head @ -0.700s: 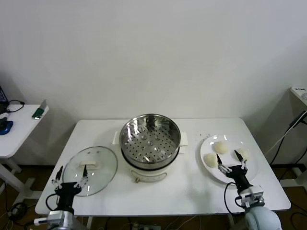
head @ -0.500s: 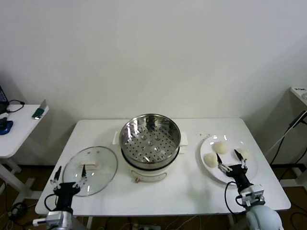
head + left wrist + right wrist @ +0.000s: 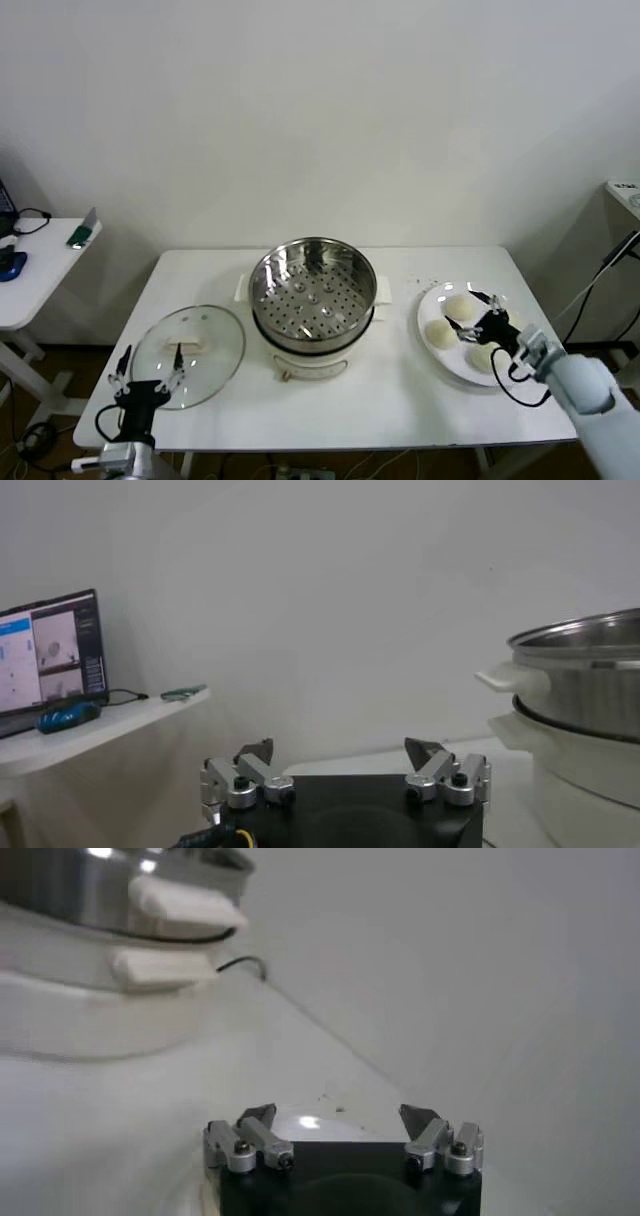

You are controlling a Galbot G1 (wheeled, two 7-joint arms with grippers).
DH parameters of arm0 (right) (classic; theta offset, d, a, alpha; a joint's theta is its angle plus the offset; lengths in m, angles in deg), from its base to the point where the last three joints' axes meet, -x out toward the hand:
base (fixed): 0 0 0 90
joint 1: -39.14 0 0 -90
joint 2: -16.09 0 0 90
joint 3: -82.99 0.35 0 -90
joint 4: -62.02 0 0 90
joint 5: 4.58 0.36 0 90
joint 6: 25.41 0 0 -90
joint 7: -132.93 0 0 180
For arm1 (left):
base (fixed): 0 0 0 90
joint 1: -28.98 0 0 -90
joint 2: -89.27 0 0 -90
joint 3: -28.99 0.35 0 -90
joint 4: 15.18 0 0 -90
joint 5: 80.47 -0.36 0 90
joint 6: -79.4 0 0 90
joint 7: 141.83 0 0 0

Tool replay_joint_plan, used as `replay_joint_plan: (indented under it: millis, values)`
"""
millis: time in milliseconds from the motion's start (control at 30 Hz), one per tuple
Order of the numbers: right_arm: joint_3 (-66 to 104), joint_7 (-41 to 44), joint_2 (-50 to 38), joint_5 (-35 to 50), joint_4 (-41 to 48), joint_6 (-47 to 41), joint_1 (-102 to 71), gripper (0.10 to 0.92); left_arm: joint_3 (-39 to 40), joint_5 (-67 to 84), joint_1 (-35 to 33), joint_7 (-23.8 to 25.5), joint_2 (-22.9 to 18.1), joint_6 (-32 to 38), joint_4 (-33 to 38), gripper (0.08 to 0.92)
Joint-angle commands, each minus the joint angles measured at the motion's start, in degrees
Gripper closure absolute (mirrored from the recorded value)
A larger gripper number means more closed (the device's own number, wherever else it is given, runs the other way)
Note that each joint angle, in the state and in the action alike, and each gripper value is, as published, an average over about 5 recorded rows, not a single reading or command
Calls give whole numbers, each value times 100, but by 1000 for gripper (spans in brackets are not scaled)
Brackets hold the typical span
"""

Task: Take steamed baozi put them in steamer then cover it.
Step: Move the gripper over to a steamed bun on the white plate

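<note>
PROGRESS: nothing loaded, steamer (image 3: 313, 297) empty mid-bench, baozi (image 3: 458, 306) on white plate (image 3: 432, 300) to its right, glass cover (image 3: 188, 354) off at left | right gripper (image 3: 474, 315) spread wide over plate, holding nothing | left gripper (image 3: 146, 365) wide, empty, by cover | OBSTACLES: none visible; side table (image 3: 40, 270) well apart

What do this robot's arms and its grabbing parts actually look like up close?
Each arm ends in a black block carrying two slim dark jaws on small silvery metal brackets with screws. The right gripper sits on a pale grey, rounded arm with a thin black cable looping beside it. The left gripper looks the same, with a grey wrist below it.
</note>
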Motion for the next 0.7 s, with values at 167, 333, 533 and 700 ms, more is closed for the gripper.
replay_joint_plan:
  millis: [167,333,533,700]
  values:
    - [-2993,1841,-608,-863,1718,178,3208,203,-46,164,-18,-78,71,32,-135,177]
    - [-4040,1956,-194,-952,2398,314,4190,203,-62,195,-13,-107,88,39,-196,177]
    - [-4577,2039,542,-1132,3094,423,4618,203,-103,230,-14,-132,119,29,-219,177]
    - [-4848,2070,1103,-1277,3756,485,4749,203,-152,280,5,-135,180,56,-260,177]
